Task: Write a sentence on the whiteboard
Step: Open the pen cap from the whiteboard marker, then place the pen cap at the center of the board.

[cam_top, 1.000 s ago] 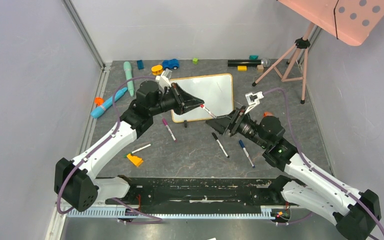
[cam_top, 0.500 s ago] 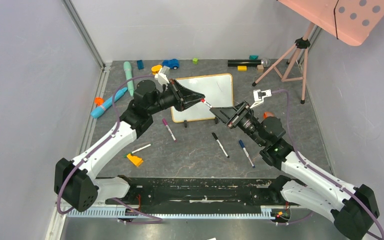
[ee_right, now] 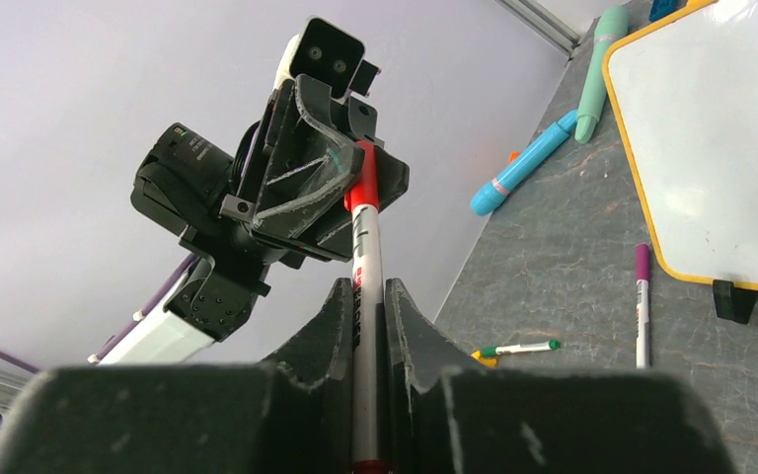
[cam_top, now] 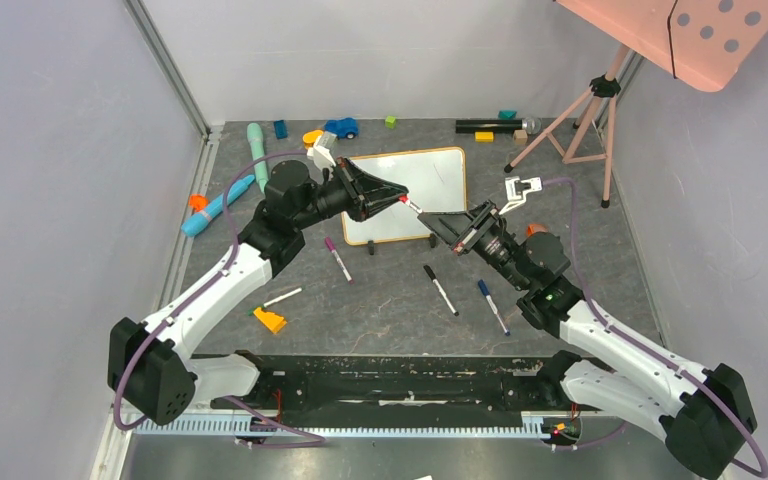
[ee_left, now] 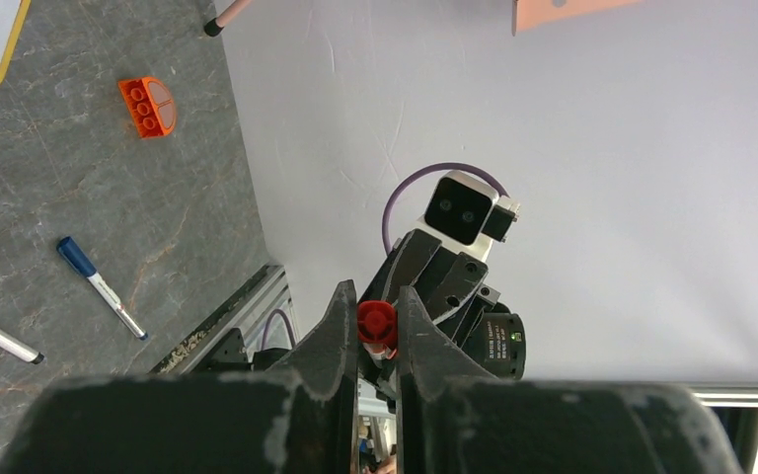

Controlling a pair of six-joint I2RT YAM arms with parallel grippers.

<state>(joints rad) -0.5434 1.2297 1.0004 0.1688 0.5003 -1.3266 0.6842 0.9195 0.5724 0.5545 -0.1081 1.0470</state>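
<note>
Gripping red marker (ee_right: 366, 252) over whiteboard (cam_top: 435, 180), both ends: your left gripper (cam_top: 402, 199) clamped on cap (ee_left: 376, 319), right gripper (cam_top: 430, 218) on barrel (ee_right: 364, 296).

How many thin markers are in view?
5: red marker held by left gripper and right gripper; on the table: purple marker, black marker, blue marker, and green marker beside an orange block. The arms may hide others.

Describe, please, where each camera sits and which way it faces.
Top external: above and behind the bases, looking down at the table; both arms show, left hand and right hand tip to tip by the whiteboard.
Left wrist: on the left arm, facing the right hand past its own fingers.
Right wrist: on the right arm, facing the left hand past its own fingers.
Shared: both wrist views show the red marker both hands grip.
</note>
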